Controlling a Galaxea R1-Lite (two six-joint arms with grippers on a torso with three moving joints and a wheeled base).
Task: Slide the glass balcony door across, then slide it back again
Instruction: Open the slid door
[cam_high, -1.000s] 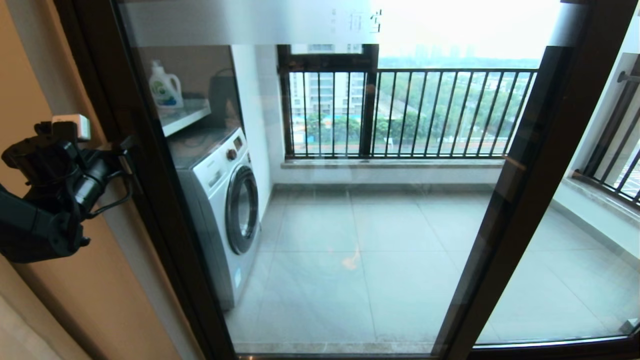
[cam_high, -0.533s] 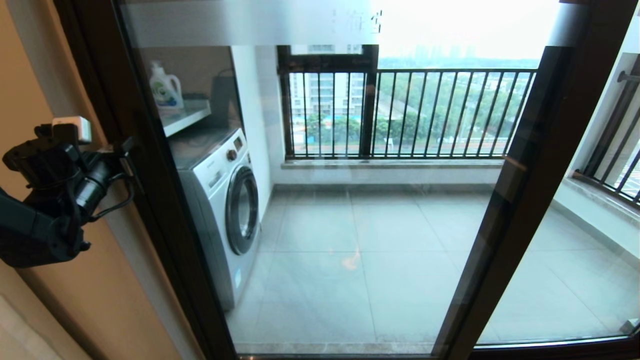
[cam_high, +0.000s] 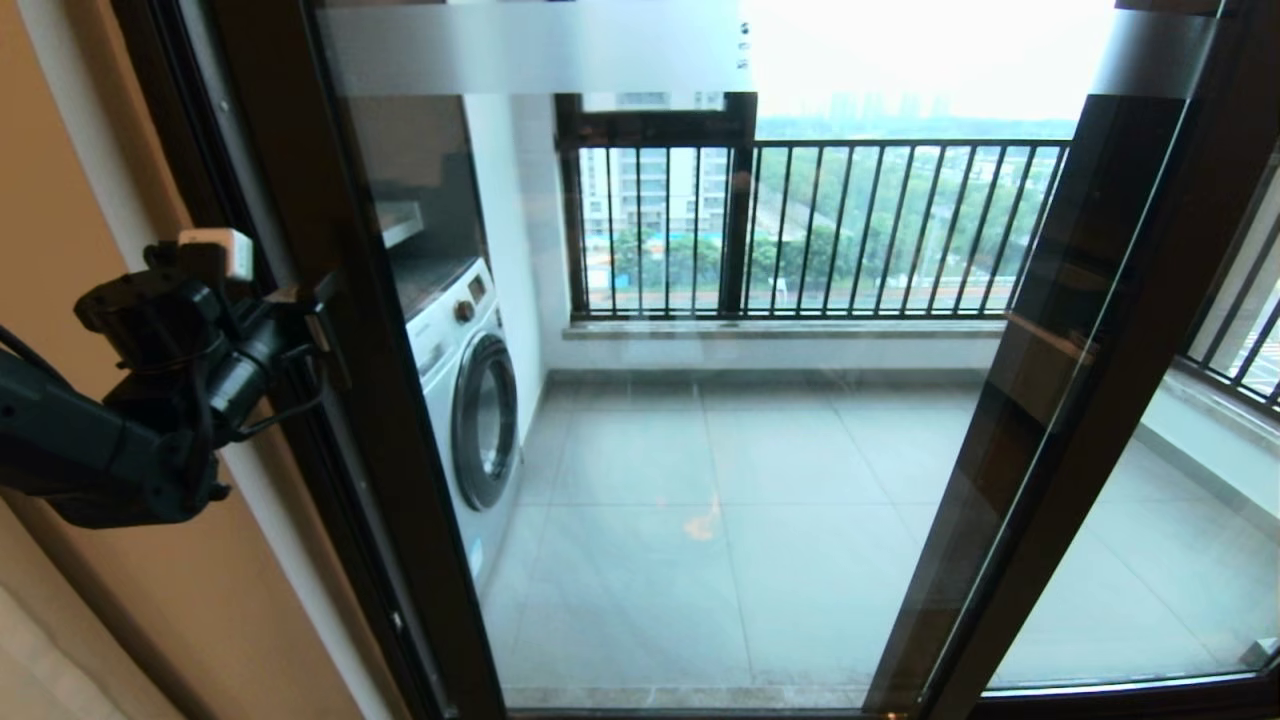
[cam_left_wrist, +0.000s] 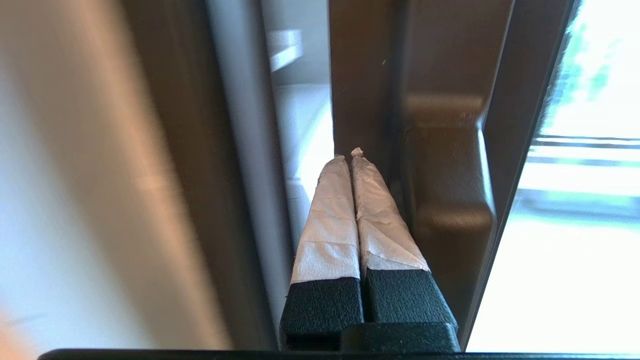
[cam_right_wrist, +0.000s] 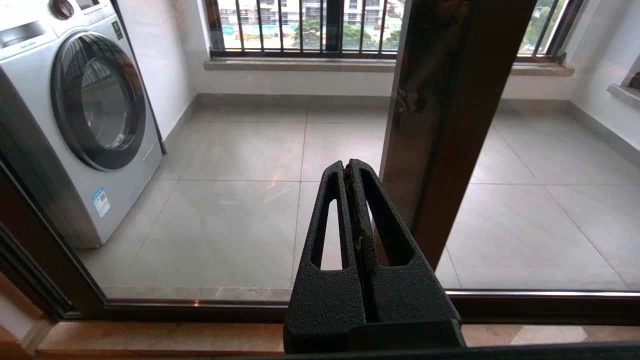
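The glass balcony door stands a little away from the wall-side jamb, a narrow gap showing between them. The left tool sits at the door's leading stile, beside the dark bar handle, with its paper-wrapped fingers pressed together and holding nothing. Judging by that placement, the pressed-together fingers work as a single wedge against the handle to push the door away from the jamb. The right tool, also pressed together and empty, hangs idle, well apart from the handle and facing the glass near the door's other stile.
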